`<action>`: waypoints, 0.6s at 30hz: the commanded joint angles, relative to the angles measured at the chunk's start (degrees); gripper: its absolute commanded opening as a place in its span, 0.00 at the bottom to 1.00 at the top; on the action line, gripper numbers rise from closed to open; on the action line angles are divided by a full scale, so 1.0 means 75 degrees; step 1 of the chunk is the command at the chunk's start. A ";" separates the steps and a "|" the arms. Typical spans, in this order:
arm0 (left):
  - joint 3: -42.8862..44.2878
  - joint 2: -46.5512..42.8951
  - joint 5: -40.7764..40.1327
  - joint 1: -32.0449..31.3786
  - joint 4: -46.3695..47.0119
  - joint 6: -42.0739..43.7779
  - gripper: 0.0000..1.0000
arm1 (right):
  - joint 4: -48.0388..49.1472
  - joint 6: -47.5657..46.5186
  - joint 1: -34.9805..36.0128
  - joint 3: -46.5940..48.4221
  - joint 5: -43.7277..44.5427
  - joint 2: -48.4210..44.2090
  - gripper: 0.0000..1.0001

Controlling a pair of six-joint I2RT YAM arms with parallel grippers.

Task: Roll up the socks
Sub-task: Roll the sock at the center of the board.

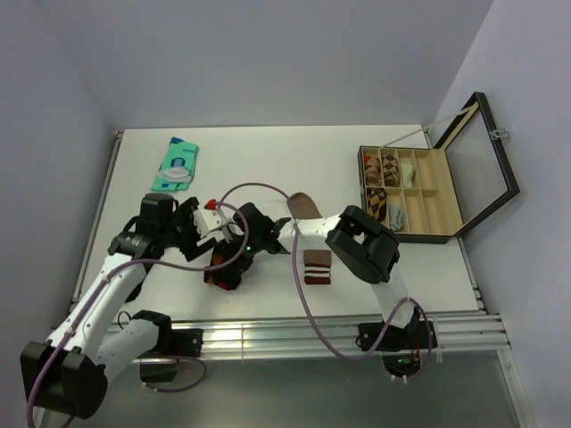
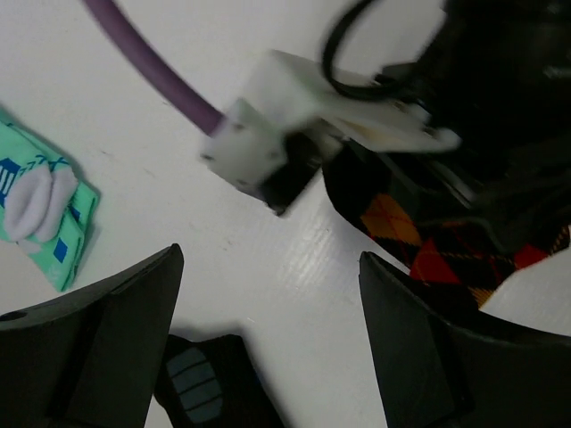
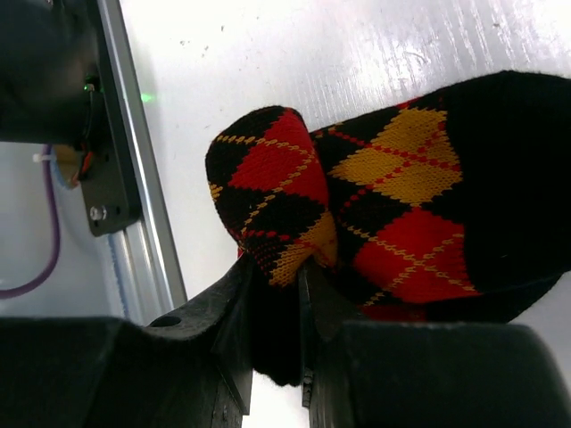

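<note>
The black sock with red, orange and yellow argyle diamonds lies bunched near the table's front edge. My right gripper is shut on a fold of it. The tan-brown sock lies flat to the right, its maroon, white-striped cuff toward the front. My left gripper is open over bare table, just left of the argyle sock and not touching it. A dark fabric piece with a grey-blue patch shows below the left jaws.
A teal flat packet lies at the back left. An open compartment box with rolled items stands at the right, lid raised. A purple cable loops over the middle. The metal rail runs along the front edge.
</note>
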 commanded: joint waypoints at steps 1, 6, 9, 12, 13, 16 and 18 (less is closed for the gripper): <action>-0.0560 -0.0837 0.0460 -0.0032 -0.0219 0.0971 0.85 | -0.2878 -0.0680 -0.0131 -0.0254 0.0807 0.1040 0.00; -0.1100 -0.1554 0.1081 -0.0032 -0.0852 0.1582 0.90 | -0.3346 -0.0821 -0.0366 0.0062 0.0678 0.1145 0.00; -0.1475 -0.1836 0.1316 -0.0079 -0.1098 0.2015 0.89 | -0.3616 -0.0961 -0.0495 0.0273 0.0549 0.1251 0.00; -0.1769 -0.1930 0.1399 -0.0242 -0.1157 0.2110 0.89 | -0.3920 -0.1079 -0.0530 0.0542 0.0538 0.1345 0.00; -0.1897 -0.1919 0.1399 -0.0313 -0.1157 0.2110 0.88 | -0.3980 -0.1102 -0.0542 0.0590 0.0538 0.1426 0.00; -0.2119 -0.1848 0.1492 -0.0535 -0.1181 0.2332 0.88 | -0.4167 -0.1149 -0.0554 0.0789 0.0514 0.1532 0.01; -0.2214 -0.1825 0.1551 -0.0641 -0.1111 0.2438 0.88 | -0.4250 -0.1161 -0.0566 0.0895 0.0491 0.1591 0.01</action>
